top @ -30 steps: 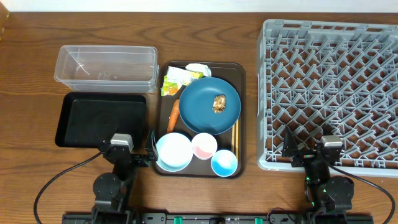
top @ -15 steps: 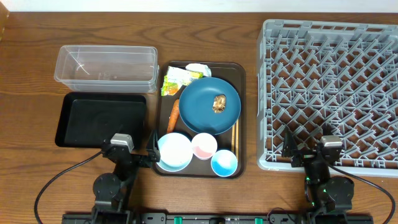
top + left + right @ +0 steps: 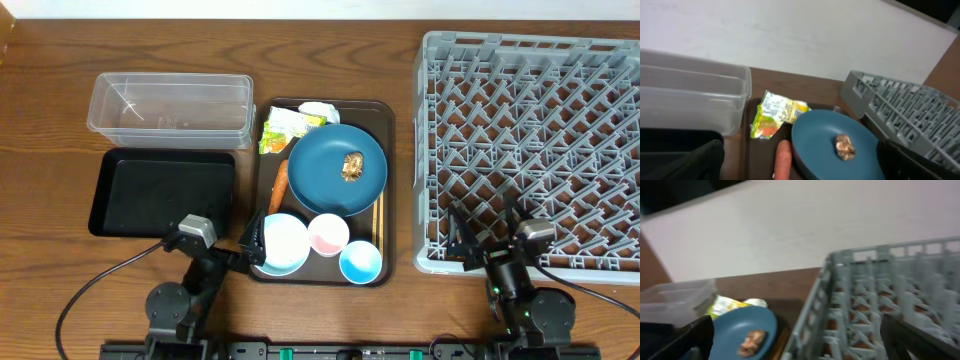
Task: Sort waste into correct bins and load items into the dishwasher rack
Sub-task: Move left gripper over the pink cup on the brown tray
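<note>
Yellow-green printed wrapper (image 3: 774, 116), lettering seemingly illegible; left tool (image 3: 252, 243) and right tool (image 3: 478, 240) spread, empty.

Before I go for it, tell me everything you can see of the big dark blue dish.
The dark blue dish is round, shallow and smooth, ceramic or plastic by its look. It lies flat, right way up, on the brown serving tray. A small brown food lump sits near its centre. The carrot piece lies close along its left rim, the printed wrapper at its far-left edge, the pink cup at its near edge.
</note>
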`<state>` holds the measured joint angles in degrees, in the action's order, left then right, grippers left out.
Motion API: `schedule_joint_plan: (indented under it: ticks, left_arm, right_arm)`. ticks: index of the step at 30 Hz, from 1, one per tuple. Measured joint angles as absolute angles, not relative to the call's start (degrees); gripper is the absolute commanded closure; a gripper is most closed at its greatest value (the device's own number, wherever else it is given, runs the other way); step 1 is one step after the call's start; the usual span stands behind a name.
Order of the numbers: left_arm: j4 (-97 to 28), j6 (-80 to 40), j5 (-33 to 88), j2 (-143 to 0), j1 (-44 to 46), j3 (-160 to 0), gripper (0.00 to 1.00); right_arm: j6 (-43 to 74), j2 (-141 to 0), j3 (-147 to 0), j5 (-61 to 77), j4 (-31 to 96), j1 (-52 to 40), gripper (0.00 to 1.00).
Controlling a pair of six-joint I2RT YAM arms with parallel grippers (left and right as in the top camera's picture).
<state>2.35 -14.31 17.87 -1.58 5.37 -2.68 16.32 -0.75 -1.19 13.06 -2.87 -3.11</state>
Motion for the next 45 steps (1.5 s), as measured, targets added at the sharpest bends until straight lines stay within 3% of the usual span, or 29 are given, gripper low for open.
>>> schedule_joint_plan:
  ticks: [10,22,32,41,45]
  left_arm:
    - [-11.16,-15.09,18.24,-20.64,5.37,-28.29,0.02]
    - [-36.99,-15.20,26.02,-56.93,5.39,-63.46,0.02]
    - [-40.07,-15.27,32.29,-63.79,5.37,-64.97,0.02]
    - [-39.59,-15.20,34.83,-63.77,5.37,-64.97,0.02]
    - [-44.86,-15.18,32.82,-63.90,5.39,-65.06,0.01]
  right_arm:
    - [15.44,-8.49,-16.88,19.57,5.63,-3.11,0.01]
    - [14.87,-44.03,-46.83,20.84,30.74,-3.11,0.01]
    - [14.83,-51.03,-56.01,25.54,32.88,-3.11,0.01]
    - [14.55,-56.77,-56.25,20.75,47.07,-3.11,0.01]
    - [14.02,-60.23,-56.25,19.70,50.41,-3.11,0.01]
